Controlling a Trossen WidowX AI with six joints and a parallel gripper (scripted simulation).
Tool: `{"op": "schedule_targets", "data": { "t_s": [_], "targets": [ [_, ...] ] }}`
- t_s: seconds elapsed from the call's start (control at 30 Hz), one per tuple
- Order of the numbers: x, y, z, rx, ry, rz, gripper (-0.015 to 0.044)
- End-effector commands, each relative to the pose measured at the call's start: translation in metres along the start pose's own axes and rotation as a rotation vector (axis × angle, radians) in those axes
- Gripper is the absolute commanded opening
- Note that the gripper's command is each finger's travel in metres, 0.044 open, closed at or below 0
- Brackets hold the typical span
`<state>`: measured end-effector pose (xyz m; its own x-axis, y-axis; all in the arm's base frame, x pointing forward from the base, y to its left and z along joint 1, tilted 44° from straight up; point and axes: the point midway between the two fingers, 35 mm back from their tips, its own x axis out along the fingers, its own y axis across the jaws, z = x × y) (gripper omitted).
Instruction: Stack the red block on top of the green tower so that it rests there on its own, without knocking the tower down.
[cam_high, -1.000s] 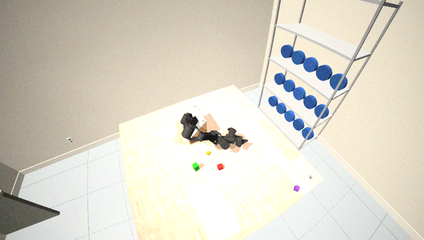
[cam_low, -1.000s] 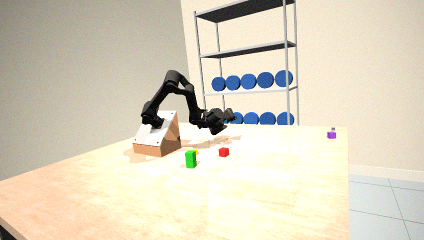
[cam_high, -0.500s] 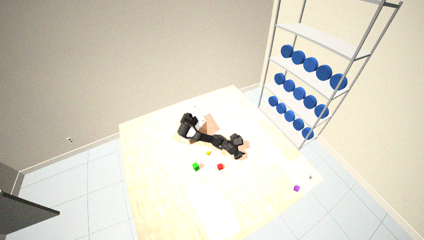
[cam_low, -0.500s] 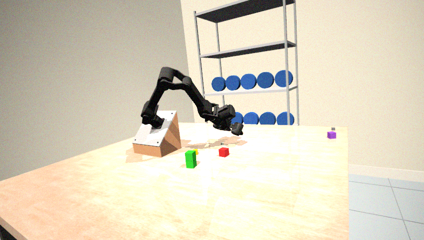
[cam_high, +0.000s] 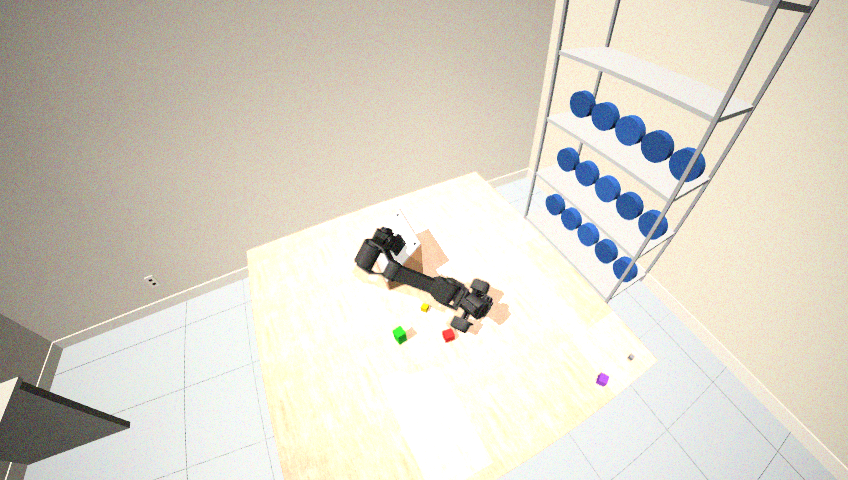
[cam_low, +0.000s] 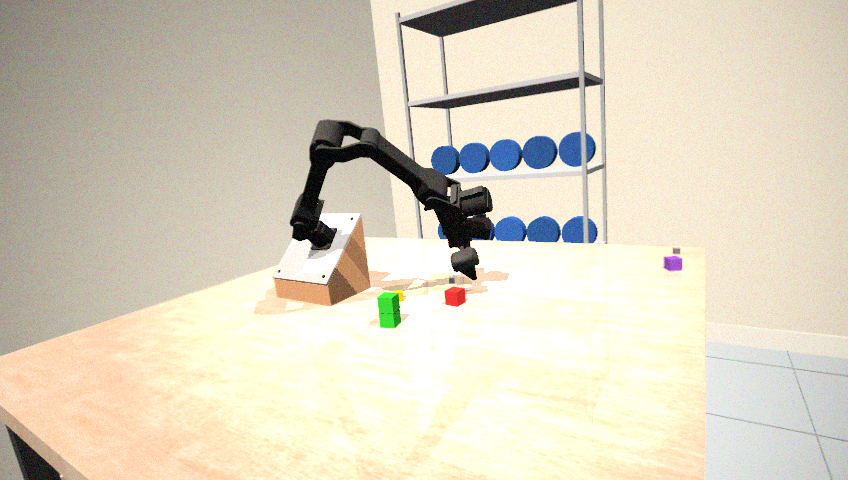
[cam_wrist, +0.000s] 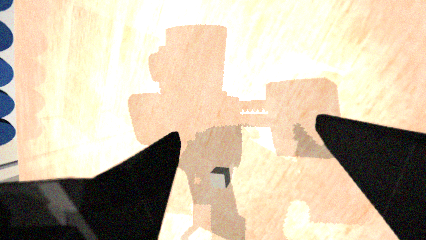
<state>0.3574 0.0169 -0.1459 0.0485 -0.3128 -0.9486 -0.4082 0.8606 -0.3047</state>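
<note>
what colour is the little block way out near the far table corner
Purple block; it shows best in the exterior view.

You've got a pale wood-grain table (cam_low: 535, 368), glossy, with bright glare patches. The arm (cam_low: 386, 157) and gripper (cam_low: 464, 261) look like matt black plastic. The red block (cam_low: 455, 295) and green tower (cam_low: 389, 309) are smooth, flat-coloured. The arm's base wedge (cam_low: 348, 261) has wood sides and a white smooth top plate. The shelf rack (cam_low: 583, 118) reads as grey metal.

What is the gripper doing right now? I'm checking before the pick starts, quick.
Gripper: open wide, holding nothing; it hangs above the table, beside the red block.
</note>
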Motion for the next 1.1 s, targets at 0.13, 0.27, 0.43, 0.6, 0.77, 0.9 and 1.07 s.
{"op": "schedule_targets", "data": {
  "t_s": [0.13, 0.27, 0.43, 0.6, 0.77, 0.9, 1.07],
  "targets": [
    [-0.046, -0.043, -0.005, 0.328, 0.118, -0.204, 0.0440],
    [-0.073, -0.063, -0.011, 0.480, 0.153, -0.325, 0.0440],
    [-0.099, -0.081, -0.016, 0.605, 0.161, -0.438, 0.0440],
    [-0.098, -0.081, -0.016, 0.605, 0.161, -0.438, 0.0440],
    [-0.086, -0.086, -0.019, 0.605, 0.161, -0.439, 0.0440],
    [-0.062, -0.096, -0.027, 0.604, 0.161, -0.440, 0.0440],
    [-0.056, -0.098, -0.029, 0.604, 0.162, -0.441, 0.0440]
  ]
}}
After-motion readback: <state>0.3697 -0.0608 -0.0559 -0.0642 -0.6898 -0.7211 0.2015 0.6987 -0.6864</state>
